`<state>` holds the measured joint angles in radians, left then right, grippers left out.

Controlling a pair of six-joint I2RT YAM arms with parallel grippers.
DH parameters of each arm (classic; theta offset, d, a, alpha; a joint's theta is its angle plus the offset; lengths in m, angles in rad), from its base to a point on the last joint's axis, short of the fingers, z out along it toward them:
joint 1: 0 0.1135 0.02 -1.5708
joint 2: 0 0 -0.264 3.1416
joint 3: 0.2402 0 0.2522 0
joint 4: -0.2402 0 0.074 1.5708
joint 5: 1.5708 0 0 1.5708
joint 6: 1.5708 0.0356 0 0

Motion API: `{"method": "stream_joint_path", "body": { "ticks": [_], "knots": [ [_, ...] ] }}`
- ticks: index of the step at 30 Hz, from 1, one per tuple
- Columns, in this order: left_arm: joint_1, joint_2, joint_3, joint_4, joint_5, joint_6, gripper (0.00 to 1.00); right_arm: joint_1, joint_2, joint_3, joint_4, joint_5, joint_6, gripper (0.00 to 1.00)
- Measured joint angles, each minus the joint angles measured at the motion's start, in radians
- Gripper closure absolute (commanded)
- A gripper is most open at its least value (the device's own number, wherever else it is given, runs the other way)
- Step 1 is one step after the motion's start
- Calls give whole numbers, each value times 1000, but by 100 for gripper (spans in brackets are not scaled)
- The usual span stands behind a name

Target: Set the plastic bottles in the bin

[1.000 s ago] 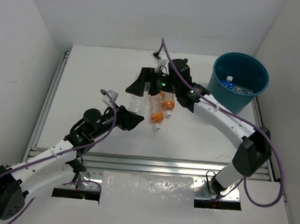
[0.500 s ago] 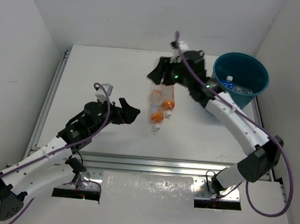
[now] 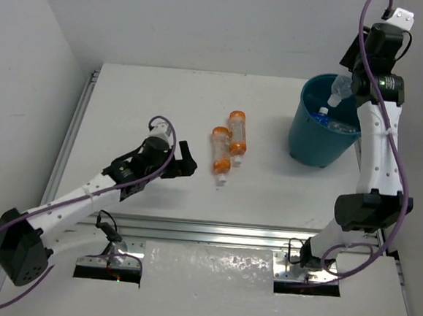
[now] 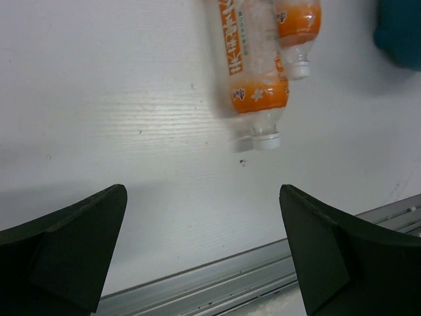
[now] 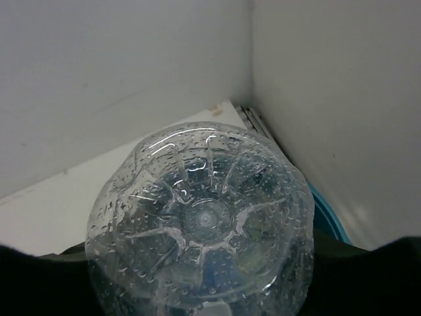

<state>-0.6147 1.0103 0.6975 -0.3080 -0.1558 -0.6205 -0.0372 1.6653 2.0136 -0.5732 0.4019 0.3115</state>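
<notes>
Two orange plastic bottles point(image 3: 220, 151) point(image 3: 237, 133) with white caps lie side by side mid-table; the left wrist view shows them point(image 4: 253, 72) point(image 4: 296, 20) ahead of the fingers. My left gripper point(image 3: 184, 163) point(image 4: 200, 191) stands open just left of them with nothing in it. My right gripper point(image 3: 348, 72) is raised above the teal bin point(image 3: 322, 145), opening around a clear bottle point(image 3: 339, 87) that hangs over the rim. That bottle's wet base point(image 5: 204, 224) fills the right wrist view. A blue-labelled bottle point(image 3: 321, 115) lies inside the bin.
White walls enclose the table on the left, back and right. The bin's rim point(image 5: 327, 220) sits close to the right back corner. A metal rail point(image 3: 213, 228) runs along the table's near edge.
The left gripper has opened and come down beside the orange bottles. The right gripper closed on the clear bottle and swung it from mid-table up over the bin.
</notes>
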Motion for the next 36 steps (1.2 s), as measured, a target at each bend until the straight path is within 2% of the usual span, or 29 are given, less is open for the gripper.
{"method": "stream_joint_path", "body": {
  "ticks": [1, 6, 10, 13, 18, 22, 24, 27, 30, 31, 33, 34, 36],
  "knots": [
    [0, 31, 11, -5, 2, -3, 1, -14, 19, -5, -13, 11, -3, 2],
    [-13, 175, 111, -19, -2, -36, 1, -28, 60, -72, -90, 15, 18, 1],
    [-69, 341, 287, -44, -60, -77, 1, -17, 15, -164, -117, -31, 59, 1],
    [-114, 446, 387, -46, -113, -103, 1, 15, -99, -298, -122, -55, 79, 1],
    [-138, 640, 521, -63, -203, -126, 9, 119, -404, -540, -96, -137, 114, 1],
    [-138, 826, 611, -83, -255, -129, 11, 145, -623, -709, -74, -202, 142, 1],
    [-138, 896, 636, -98, -269, -129, 12, 149, -677, -754, -76, -229, 150, 1],
    [-138, 968, 659, -103, -272, -128, 25, 156, -721, -782, -79, -280, 161, 1],
    [-137, 1004, 659, -113, -275, -140, 62, 159, -735, -793, -79, -348, 170, 1],
    [-135, 999, 656, -110, -278, -149, 78, 161, -738, -796, -78, -374, 173, 1],
    [-127, 964, 603, -79, -277, -160, 97, 166, -744, -808, -66, -442, 183, 1],
    [-122, 929, 548, -62, -275, -162, 100, 167, -745, -816, -53, -482, 188, 1],
    [-103, 838, 435, -58, -277, -171, 100, 177, -744, -851, -7, -584, 205, 1]
  ]
}}
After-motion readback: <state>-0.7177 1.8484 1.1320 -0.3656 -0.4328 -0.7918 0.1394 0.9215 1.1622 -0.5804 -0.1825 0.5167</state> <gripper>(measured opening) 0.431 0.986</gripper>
